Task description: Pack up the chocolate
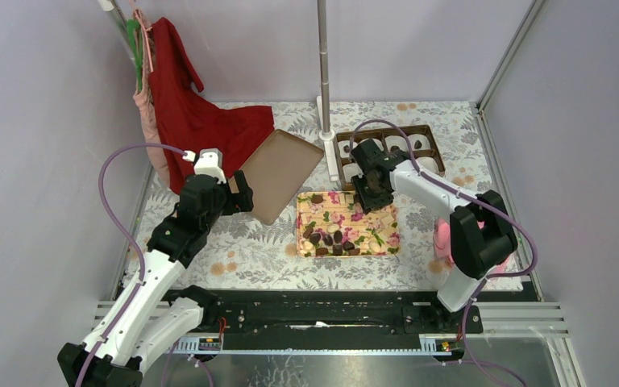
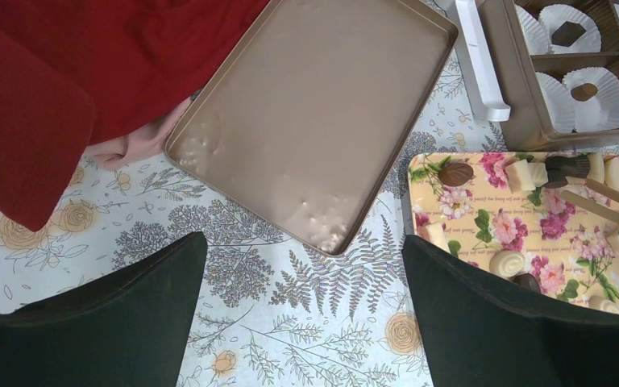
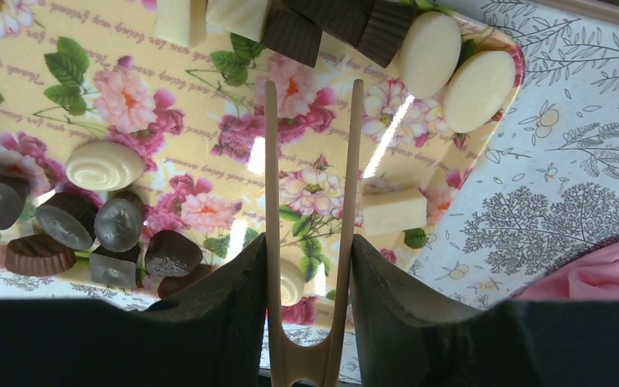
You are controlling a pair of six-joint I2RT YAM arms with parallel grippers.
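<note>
Up close, tongs [image 3: 272, 177] sit clamped in our right gripper [image 3: 308, 251] over the flowered tray [image 3: 209, 113], where most chocolate [image 3: 118, 223] lies unpacked. Our left gripper [image 2: 302, 242] hangs wide open, empty. We make out at least three dark pieces in the paper cups [image 2: 612, 101] of the box [image 2: 521, 85]; nearly everything is left to pack.

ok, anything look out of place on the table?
The gold lid lies askew, diagonal to the box and floral tray, one edge beside the red cloth that hangs down onto the tablecloth. No chocolate seen spilled onto it.
</note>
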